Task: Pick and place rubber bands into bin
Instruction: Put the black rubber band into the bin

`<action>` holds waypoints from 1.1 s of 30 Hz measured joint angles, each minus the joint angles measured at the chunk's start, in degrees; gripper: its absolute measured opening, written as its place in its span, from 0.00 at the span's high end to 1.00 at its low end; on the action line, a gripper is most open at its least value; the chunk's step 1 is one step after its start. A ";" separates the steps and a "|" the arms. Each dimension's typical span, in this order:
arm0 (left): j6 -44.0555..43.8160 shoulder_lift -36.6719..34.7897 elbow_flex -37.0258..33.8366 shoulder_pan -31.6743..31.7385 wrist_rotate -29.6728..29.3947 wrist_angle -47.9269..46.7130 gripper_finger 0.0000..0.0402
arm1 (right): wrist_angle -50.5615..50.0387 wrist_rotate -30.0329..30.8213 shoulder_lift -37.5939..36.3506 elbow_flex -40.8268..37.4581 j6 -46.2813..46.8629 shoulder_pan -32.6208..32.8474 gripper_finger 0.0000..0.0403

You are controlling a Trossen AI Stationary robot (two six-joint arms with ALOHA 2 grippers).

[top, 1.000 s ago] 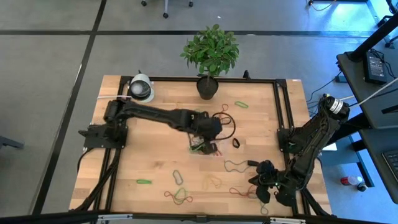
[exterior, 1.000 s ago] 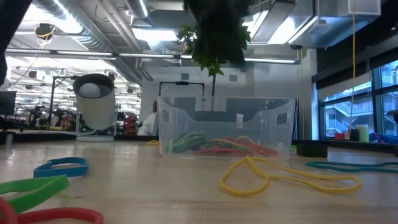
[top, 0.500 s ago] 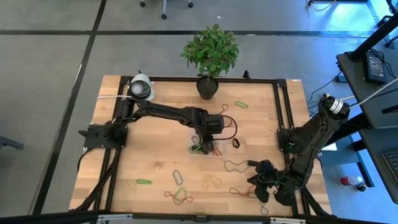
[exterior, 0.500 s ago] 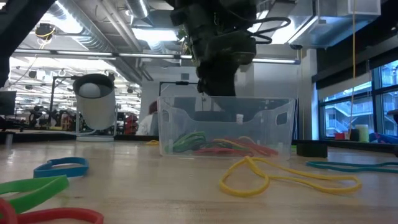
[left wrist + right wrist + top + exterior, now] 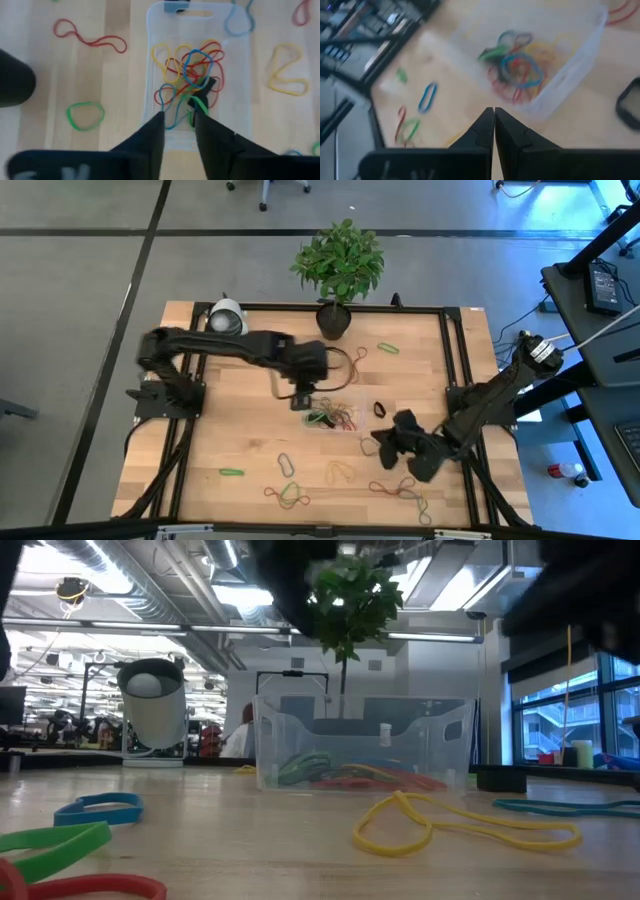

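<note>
1. Rubber bands (image 5: 187, 82): a tangle of red, yellow, blue, green already lies in the bin (image 5: 155, 60), mid-table, just in front of the plant pot (image 5: 333, 320).
2. Left gripper (image 5: 178, 117) hangs above the bin's edge, fingers apart w/ a narrow gap, nothing btwn them.
3. Right gripper (image 5: 493, 117) is pinched shut, empty, near the bin on its own side.
4. Left to do: loose loops on the table (image 5: 250, 450), e.g. yellow (image 5: 440, 825), green (image 5: 231, 472). Roughly half done, I'd guess.
</note>
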 joint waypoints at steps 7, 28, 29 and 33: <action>-5.53 -22.17 -19.39 -2.41 -2.77 7.75 0.98 | 0.44 -1.63 0.00 0.77 -10.15 -9.43 0.95; -29.47 -58.82 -50.18 -14.16 -14.06 10.42 1.00 | -46.49 -38.32 -0.11 17.62 -25.27 -39.82 0.64; -29.67 -58.99 -50.39 -14.46 -14.08 10.39 1.00 | -44.61 -40.22 -0.11 15.96 -25.37 -39.95 0.64; -29.63 -59.13 -50.49 -15.59 -14.14 10.40 0.99 | -36.23 -45.11 -0.09 8.16 -23.41 -39.84 0.64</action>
